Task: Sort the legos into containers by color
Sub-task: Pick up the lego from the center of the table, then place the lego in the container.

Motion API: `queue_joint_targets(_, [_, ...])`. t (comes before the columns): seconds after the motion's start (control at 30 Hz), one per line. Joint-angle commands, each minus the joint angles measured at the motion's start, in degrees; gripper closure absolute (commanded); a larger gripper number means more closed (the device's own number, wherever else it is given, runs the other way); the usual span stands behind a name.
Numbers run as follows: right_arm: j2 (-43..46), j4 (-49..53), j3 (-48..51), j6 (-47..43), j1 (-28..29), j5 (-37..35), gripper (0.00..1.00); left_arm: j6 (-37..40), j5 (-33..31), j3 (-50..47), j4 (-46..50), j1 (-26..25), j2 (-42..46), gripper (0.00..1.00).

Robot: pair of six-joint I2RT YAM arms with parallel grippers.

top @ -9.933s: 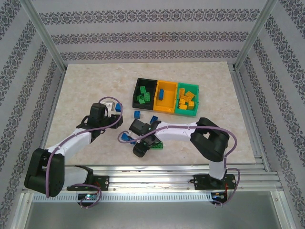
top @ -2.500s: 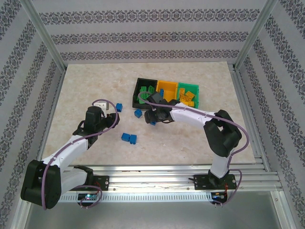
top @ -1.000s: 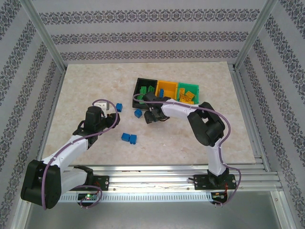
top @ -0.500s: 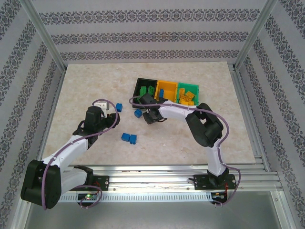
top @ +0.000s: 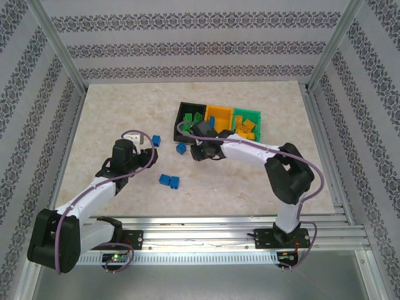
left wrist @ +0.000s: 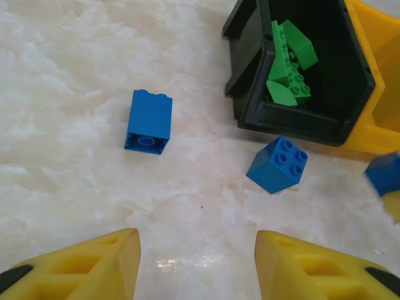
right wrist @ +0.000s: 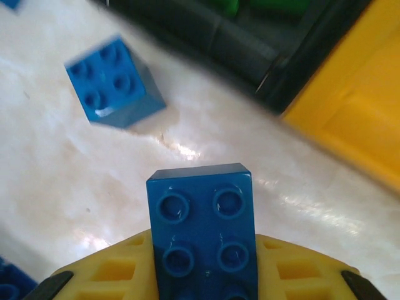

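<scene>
Your right gripper (top: 202, 152) is shut tight on a blue brick (right wrist: 203, 234), with the studs facing the wrist camera. It hangs over the table (top: 112, 106), just in front of the row of bins. The row stands toward the far edge, a bit right of the middle.

I think you are on the carrying step: the brick is picked up and not yet dropped. Green bricks (left wrist: 287, 72) lie in the black bin (left wrist: 294, 122). Yellow-orange bricks (top: 245, 127) lie in the green bin (top: 247, 125). So the orange bin (right wrist: 359, 106) looks like the home for blue. You need to bring the brick over its near wall and let go only when it is right above the inside. Keep it high enough to miss the rim.

Your left gripper (left wrist: 197, 262) is partly open with nothing in it. It waits low over the table near two loose blue bricks. One (left wrist: 149, 122) lies on its side, and the other (left wrist: 278, 164) sits just beside the black bin. A pair of blue bricks (top: 169, 181) sits nearer the near edge, side by side.

In the top view your right arm covers part of the orange bin, but you can see a blue brick inside. The right wrist view is blurry at the top. Its fingers are cut off at the bottom, so you cannot tell how deep the brick sits.
</scene>
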State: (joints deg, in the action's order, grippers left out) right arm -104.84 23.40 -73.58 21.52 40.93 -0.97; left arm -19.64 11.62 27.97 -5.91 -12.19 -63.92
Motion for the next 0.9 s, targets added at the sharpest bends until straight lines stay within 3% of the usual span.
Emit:
queue_joint_targets(0.0, [3.5,-5.2,2.0,3.9,-4.2,2.7,0.82,-0.8,1.5,-0.6,-2.7,1.0,-1.3,0.49])
queue_joint_targets(0.27, [0.1,-5.6,-3.3,6.4,-13.4,2.8,0.77,-1.6,3.6,-0.8,-4.2,1.0,-2.6,0.48])
queue_joint_targets(0.4, [-3.5,-2.4,-8.2,6.0,-15.8,2.7,0.57,-2.4,6.6,-0.9,-6.2,0.9,-4.1,0.47])
queue_joint_targets(0.47, [-3.6,-2.4,-8.5,5.8,-15.7,3.1,0.48,-2.9,8.1,-0.9,-7.2,0.9,-5.1,0.47])
queue_joint_targets(0.67, [-1.4,-4.0,-4.6,5.2,-14.0,4.8,0.45,-4.1,13.2,-0.4,-10.5,0.8,-8.7,0.44])
queue_joint_targets(0.87, [6.4,-6.9,6.2,5.3,-10.7,3.8,0.43,-3.0,14.9,2.2,-9.9,-0.9,-13.8,0.44])
